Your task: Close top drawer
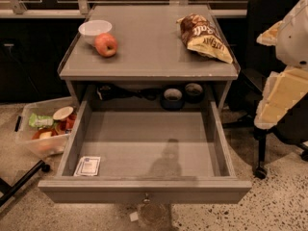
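Observation:
The top drawer (144, 190) is pulled fully out from under the grey table, towards the camera. Its flat grey front panel is at the bottom of the view, with a small round metal knob (146, 197) at its centre. A small white card (88, 166) lies in the drawer's front left corner. Black tape rolls and other dark items lie at the back. The rest of the drawer floor is bare, with a shadow on it. My gripper is in view, open. Its cream-white parts show at the right edge, beside the drawer's right side and above floor level.
On the tabletop (149, 57) are a white bowl (95, 30), a red apple (106, 44) and a chip bag (204, 37). A clear plastic bin (41, 129) of food items sits on the floor at the left. A black office chair (269, 129) stands at the right.

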Available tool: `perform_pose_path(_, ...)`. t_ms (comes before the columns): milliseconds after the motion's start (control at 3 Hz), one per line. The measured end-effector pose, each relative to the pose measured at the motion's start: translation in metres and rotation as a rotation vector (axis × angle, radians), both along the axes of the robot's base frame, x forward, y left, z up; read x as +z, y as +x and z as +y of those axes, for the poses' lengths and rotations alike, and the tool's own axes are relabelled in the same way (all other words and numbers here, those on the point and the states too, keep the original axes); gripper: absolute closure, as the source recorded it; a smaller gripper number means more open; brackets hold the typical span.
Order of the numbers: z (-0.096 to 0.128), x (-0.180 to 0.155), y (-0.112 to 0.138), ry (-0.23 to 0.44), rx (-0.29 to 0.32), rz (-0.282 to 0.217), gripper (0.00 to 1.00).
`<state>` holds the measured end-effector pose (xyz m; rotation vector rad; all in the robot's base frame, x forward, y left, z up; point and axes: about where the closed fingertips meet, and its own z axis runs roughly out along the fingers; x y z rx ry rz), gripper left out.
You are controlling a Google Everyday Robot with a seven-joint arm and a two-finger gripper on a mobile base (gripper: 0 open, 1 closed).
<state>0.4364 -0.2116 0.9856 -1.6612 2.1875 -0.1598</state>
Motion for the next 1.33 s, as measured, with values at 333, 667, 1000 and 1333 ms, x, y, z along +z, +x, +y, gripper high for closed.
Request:
perform_pose_path(333, 0.006, -0.036, -0.008, 0.04, -0.042, 0.015, 0.0)
perform_pose_path(667, 0.018, -0.079, -0.022, 0.069, -0.114, -0.005, 0.0)
perform_pose_path(1000, 0.048, -0.121, -0.022, 0.023, -0.155, -0.057, 0.0)
perform_pose_path(1333, 0.039, -0.151, -0.021, -0.009, -0.204, -0.067, 0.0)
